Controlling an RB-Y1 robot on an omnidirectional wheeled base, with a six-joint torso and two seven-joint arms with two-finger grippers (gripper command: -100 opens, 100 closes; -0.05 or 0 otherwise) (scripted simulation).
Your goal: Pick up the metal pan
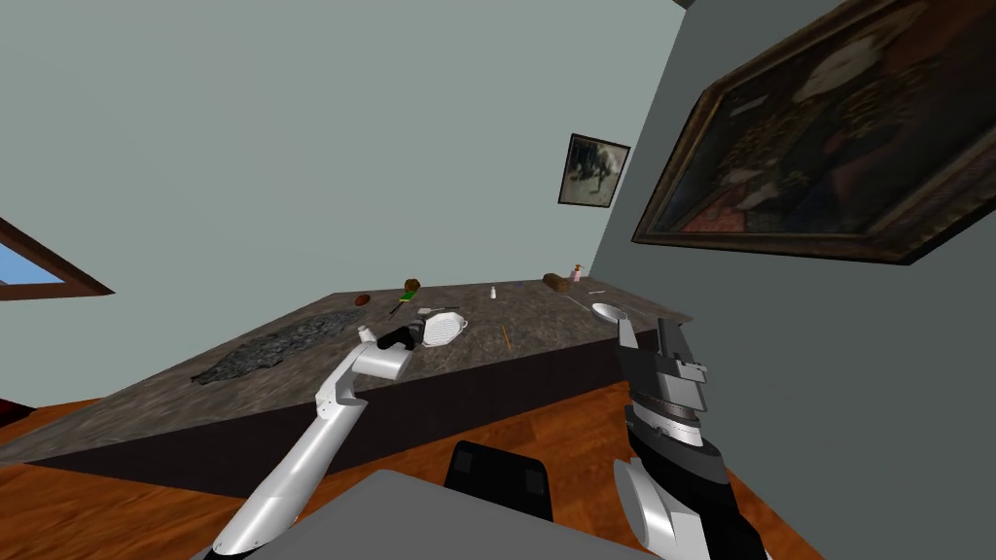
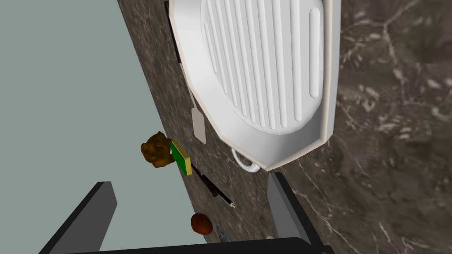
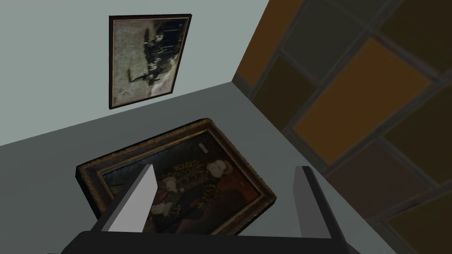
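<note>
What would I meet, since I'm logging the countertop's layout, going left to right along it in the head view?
From the left: dark grey mat → small brown lump → white ridged pan → small white bottle → brown block → pink bottle → white round dish.

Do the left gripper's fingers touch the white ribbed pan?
Cannot tell. In the left wrist view one of the left gripper's open fingers ends at the white ribbed pan's corner, but depth could hide a gap.

Head view overlooks counter (image 1: 146, 403), left wrist close above same pan (image 2: 265, 66)
</note>
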